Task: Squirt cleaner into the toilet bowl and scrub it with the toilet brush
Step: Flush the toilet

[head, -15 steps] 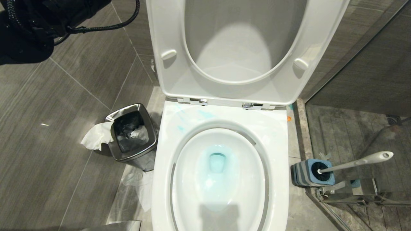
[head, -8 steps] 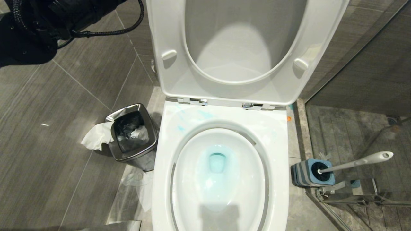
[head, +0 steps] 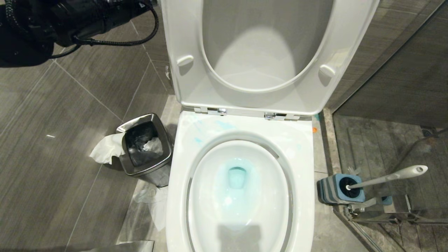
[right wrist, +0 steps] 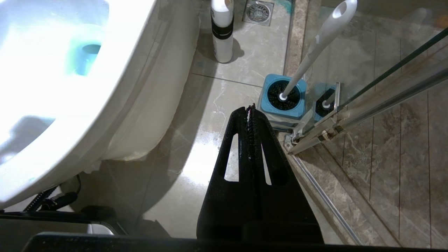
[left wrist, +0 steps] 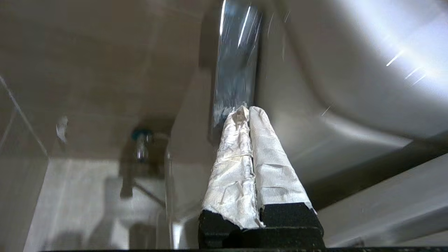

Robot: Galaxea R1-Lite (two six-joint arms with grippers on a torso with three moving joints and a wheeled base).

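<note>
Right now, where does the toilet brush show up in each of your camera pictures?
Head view: the toilet brush stands in its blue holder on the floor, right of the toilet bowl, handle leaning away.
Left wrist view: not in it.
Right wrist view: the toilet brush stands just beyond the shut right gripper.
Shared landmark: the blue holder.

The bowl [head: 241, 140] is glossy white, with turquoise smears of cleaner [head: 224, 124] on its rim and a pale blue tint in the water. The brush [head: 388, 177] has a white-grey handle and black bristles; its holder [head: 336, 190] is blue with grey stripes. The bin [head: 145, 147] is steel-rimmed with a black liner, white tissue [head: 105, 148] beside it. The wall [head: 52, 157] is grey-brown, wood-grained tile. Left fingers [left wrist: 245, 147] are wrapped in white tape; right fingers [right wrist: 241, 157] are black.
</note>
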